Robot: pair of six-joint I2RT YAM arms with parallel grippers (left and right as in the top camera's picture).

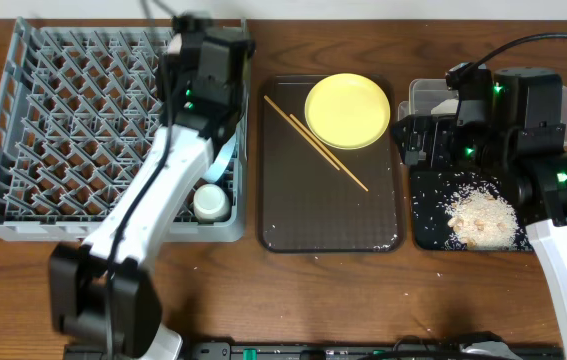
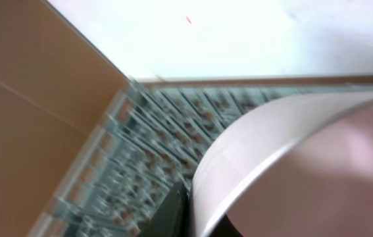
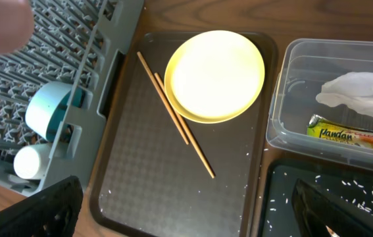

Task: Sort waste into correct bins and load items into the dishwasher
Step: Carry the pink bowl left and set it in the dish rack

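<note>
Left fingers (image 2: 173, 212) closed on white bowl (image 2: 291, 171) rim, above rack (image 1: 63, 228), upper centre of overhead view. Right fingers (image 3: 48, 210) wide open, empty, near tub (image 3: 281, 99), right of frame. Risk: thin rim grip slips, so bowl drops into rack.

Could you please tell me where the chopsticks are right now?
In the overhead view, the chopsticks lie diagonally on the brown tray at the table's middle, beside the left edge of the yellow plate and right of the rack.
</note>
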